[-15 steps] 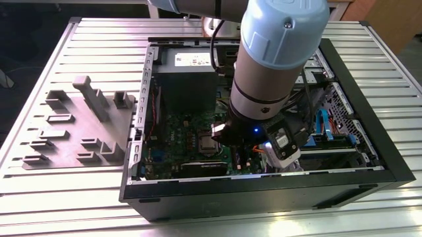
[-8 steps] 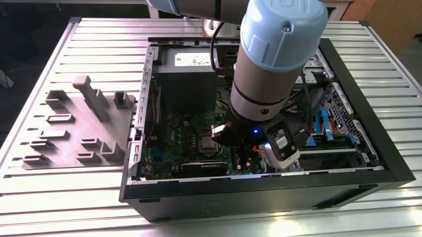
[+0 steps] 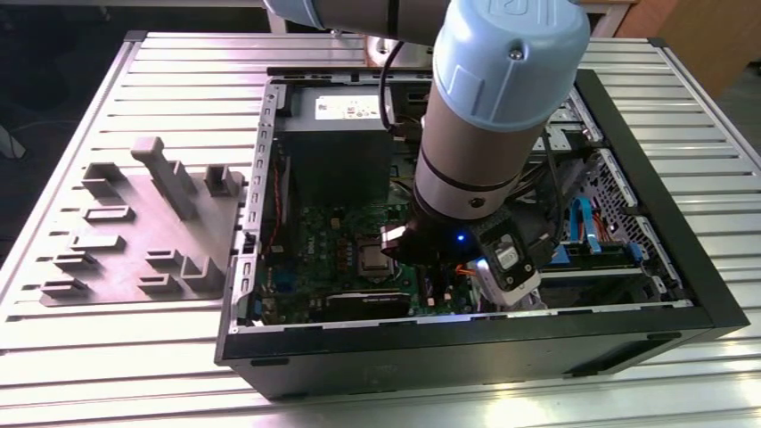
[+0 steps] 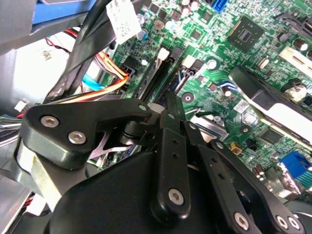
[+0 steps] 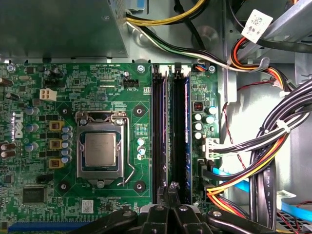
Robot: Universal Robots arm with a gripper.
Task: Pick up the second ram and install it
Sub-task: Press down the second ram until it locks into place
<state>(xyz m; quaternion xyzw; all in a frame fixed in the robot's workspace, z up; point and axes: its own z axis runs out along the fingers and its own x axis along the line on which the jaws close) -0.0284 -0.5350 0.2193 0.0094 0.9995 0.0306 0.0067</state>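
The circuit board (image 5: 141, 97) is green, dotted with black chips, and its memory slots (image 5: 159, 131) are long and black. The gripper (image 4: 170, 117) is black with silver screws. Orange, yellow and black cables (image 5: 253, 180) run beside a grey metal wall (image 5: 239, 122), and the arm (image 3: 505, 62) wears a pale blue cap.

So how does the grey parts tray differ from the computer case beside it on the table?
The parts tray is light grey; the computer case is black. The tray is a low flat plate with small upright blocks; the case is a taller, much larger open box with a green board inside. The tray lies toward the exterior view's left; the case has the arm reaching down into it. Both rest on the slatted metal table.
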